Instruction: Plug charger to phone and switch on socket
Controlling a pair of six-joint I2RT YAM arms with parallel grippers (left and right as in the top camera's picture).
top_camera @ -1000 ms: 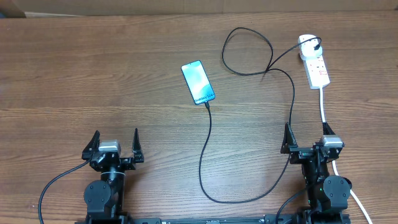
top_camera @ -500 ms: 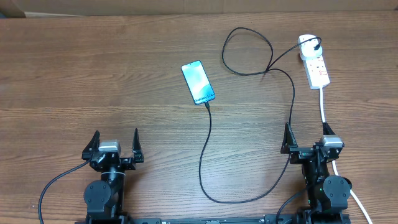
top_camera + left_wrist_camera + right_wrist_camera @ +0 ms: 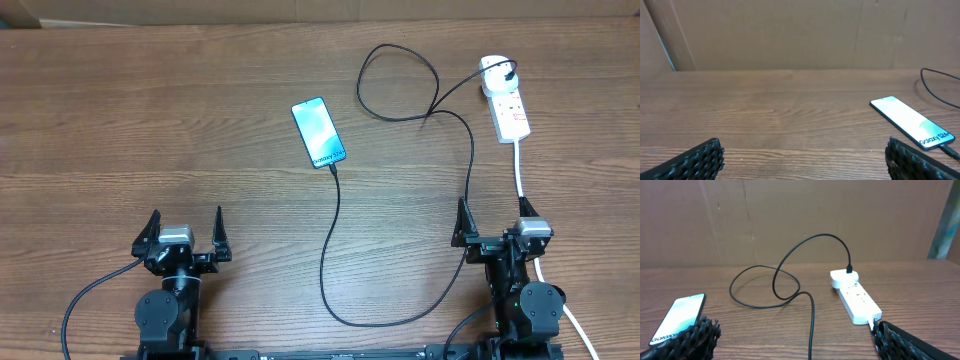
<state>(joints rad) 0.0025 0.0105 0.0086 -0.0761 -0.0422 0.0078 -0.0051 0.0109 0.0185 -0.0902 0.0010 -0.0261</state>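
Left gripper, right gripper: wide, empty, near table edge. Risk: reaching socket may snag cable, dragging phone.

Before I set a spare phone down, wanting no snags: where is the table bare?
Left of the phone, ahead of the left gripper, is wide bare wood. A smaller patch lies inside the U of the charger cable, between phone and right gripper. Crowded: far right, where cable loops meet the power strip.
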